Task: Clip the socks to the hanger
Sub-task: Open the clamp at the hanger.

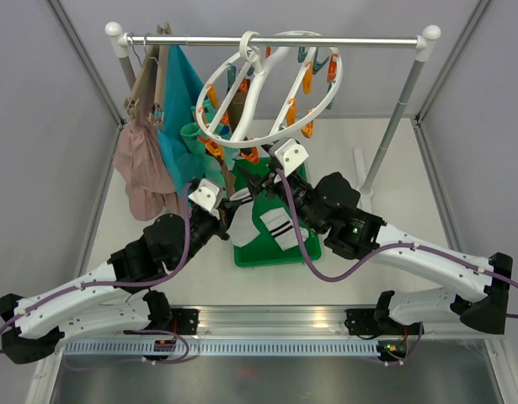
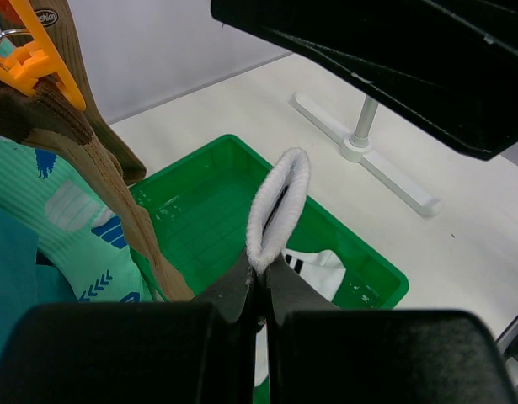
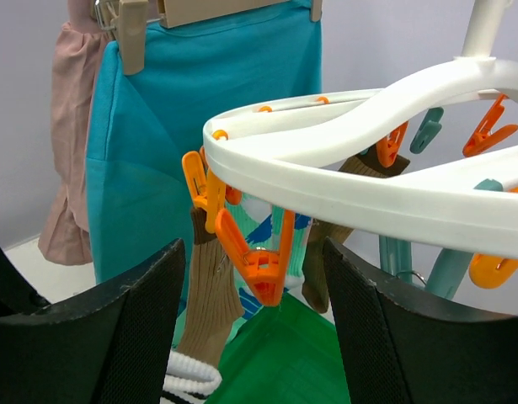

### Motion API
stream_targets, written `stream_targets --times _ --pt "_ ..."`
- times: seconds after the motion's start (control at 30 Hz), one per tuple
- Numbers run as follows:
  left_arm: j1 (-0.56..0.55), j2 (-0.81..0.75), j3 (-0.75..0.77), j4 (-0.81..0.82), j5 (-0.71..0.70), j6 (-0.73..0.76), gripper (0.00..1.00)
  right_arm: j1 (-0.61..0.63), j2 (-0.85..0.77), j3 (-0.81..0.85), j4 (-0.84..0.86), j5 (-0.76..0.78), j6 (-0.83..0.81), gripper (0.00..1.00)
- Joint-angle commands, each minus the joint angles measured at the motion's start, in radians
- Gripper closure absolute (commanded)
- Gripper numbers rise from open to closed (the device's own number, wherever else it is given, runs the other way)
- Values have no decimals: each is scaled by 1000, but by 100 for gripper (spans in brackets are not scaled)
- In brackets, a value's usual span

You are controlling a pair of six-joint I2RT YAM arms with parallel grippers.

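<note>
Under the hanger (image 3: 368, 181), upturned, wide-spread right gripper (image 3: 254, 252)

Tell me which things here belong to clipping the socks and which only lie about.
For the job:
- white ring hanger, its orange pegs
- white sock, pinched in the left fingers
- brown sock and mint sock, already hanging
- striped sock in the green tray

Lying about:
- teal garment
- pink garment
- tan hangers

hanger (image 1: 260, 97) on rail (image 1: 368, 39) above tray (image 1: 257, 252), garments (image 1: 145, 168) left, sock (image 1: 280, 227) in tray
</note>
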Motion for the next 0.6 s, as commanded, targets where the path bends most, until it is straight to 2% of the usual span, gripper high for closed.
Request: stream_targets --times 0.0,0.23,0.33,0.47,0.5,0.57 --pt "-5 -7 37 7 -3 8 98 5 19 53 54 22 -20 27" --pt "-5 -4 37 10 1 8 98 1 43 73 68 34 -14 28" --pt "-4 -4 38 10 0 9 98 1 45 77 68 38 -11 33" --pt "-4 -4 37 13 1 8 98 1 52 91 48 55 0 48" --pt "-4 -4 37 16 3 8 98 1 54 102 33 57 9 59" --pt "-5 -4 34 25 4 6 98 1 57 110 16 65 21 67"
